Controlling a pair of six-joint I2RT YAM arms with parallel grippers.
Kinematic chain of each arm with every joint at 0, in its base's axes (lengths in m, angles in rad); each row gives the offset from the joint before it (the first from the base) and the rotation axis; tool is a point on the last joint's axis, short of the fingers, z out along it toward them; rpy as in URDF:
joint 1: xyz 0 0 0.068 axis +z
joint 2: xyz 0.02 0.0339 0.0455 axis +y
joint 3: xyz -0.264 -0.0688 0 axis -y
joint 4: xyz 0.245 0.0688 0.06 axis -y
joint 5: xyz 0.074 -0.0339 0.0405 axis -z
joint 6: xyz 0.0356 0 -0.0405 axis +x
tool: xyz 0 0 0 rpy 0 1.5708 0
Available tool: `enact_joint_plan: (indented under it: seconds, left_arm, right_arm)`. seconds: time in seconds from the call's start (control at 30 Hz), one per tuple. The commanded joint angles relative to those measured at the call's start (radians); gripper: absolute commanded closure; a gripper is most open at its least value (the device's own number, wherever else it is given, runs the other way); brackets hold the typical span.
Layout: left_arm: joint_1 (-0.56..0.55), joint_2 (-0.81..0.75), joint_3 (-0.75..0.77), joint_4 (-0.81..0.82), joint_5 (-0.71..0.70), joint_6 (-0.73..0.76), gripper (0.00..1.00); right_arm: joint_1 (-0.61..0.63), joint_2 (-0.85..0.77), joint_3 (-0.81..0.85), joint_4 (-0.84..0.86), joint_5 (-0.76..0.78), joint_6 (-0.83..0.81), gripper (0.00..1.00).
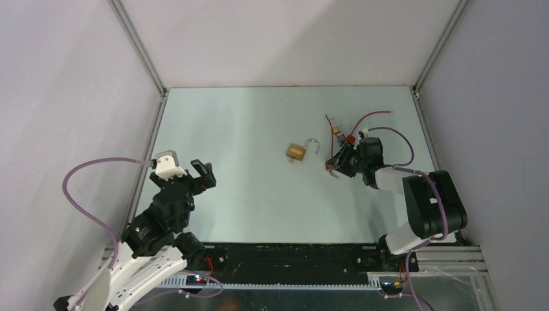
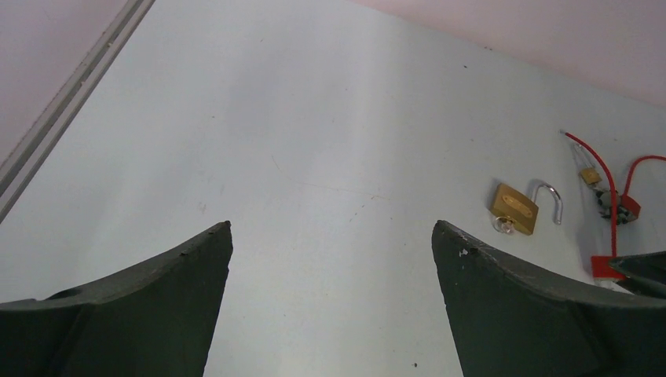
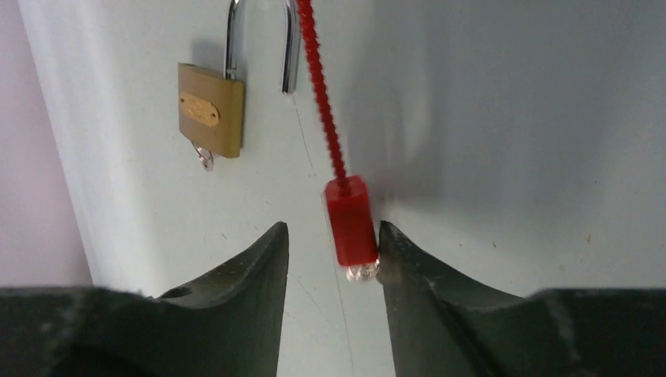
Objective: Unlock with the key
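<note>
Sitting in open padlock [image 3: 208,110], tiny key [image 3: 204,159]

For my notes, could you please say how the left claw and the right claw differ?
The left claw gapes wide; the right claw stands narrower. The left claw holds nothing; the right claw straddles a red tag, with a gap on one side. Both are black and open.

Tiny silvery key [image 3: 204,159] protruding from the bottom of the flat-lying brass padlock [image 3: 210,110]
</note>
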Motion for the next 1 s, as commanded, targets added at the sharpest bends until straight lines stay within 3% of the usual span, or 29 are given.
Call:
enact_joint_plan:
  seconds: [0.0,0.13,0.23,0.3,0.67,0.97]
  left_arm:
    - [0.005,0.036,0.021,0.026,-0.049,0.015,0.00]
    - [0.004,0.048,0.047,0.027,-0.068,0.025,0.00]
    - [0.004,0.057,0.068,0.027,-0.084,0.039,0.00]
    - [0.004,0.060,0.087,0.027,-0.095,0.052,0.00]
    - [0.003,0.032,0.227,0.029,-0.193,0.161,0.00]
    - [0.005,-0.058,0.231,0.038,-0.250,0.213,0.00]
  right_arm:
    - [0.000,-0.050,-0.016,-0.016,-0.013,0.006,0.46]
    - [0.010,-0.181,-0.015,-0.148,0.057,-0.053,0.29]
    - [0.007,-0.352,-0.015,-0.261,0.160,-0.109,0.07]
    - [0.006,-0.488,-0.015,-0.344,0.239,-0.148,0.03]
    - [0.006,-1.225,0.060,-0.642,0.706,-0.448,0.01]
    - [0.006,-1.553,0.054,-0.657,0.841,-0.560,0.00]
